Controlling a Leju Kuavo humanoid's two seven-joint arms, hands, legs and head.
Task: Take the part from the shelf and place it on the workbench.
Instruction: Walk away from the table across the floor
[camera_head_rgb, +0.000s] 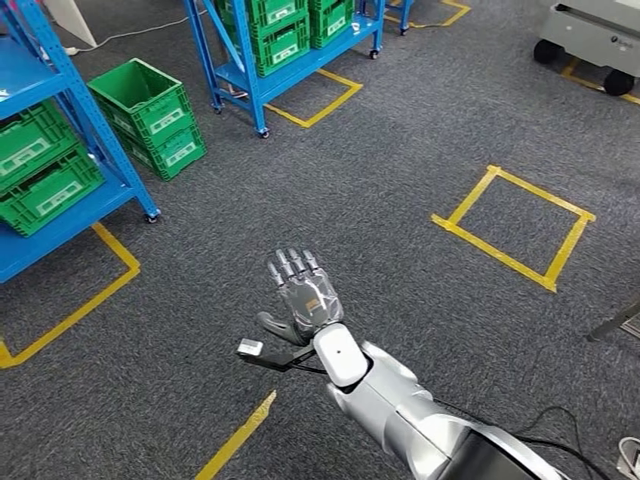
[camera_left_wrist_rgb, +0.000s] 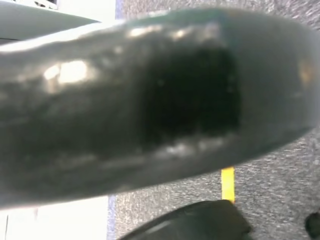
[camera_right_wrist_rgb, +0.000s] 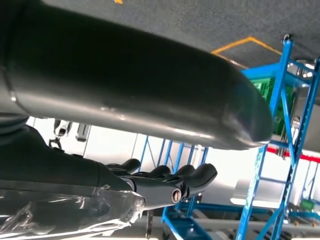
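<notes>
My right hand (camera_head_rgb: 306, 295) reaches out over the grey carpet in the head view, fingers stretched forward and apart, with nothing in it. In the right wrist view its dark fingers (camera_right_wrist_rgb: 177, 180) lie straight under the thick thumb (camera_right_wrist_rgb: 143, 85), and nothing is between them. A blue shelf (camera_head_rgb: 90, 130) with green bins (camera_head_rgb: 41, 165) stands at the far left, well away from the hand. In the left wrist view my left hand (camera_left_wrist_rgb: 151, 100) is a blurred dark thumb close to the camera, and its fingers are hidden.
Two stacked green crates (camera_head_rgb: 151, 115) sit on the floor beside the left shelf. A second blue shelf (camera_head_rgb: 283, 60) with green bins stands at the back. Yellow tape squares (camera_head_rgb: 513, 225) mark the carpet. A white cart (camera_head_rgb: 596, 35) is at the far right.
</notes>
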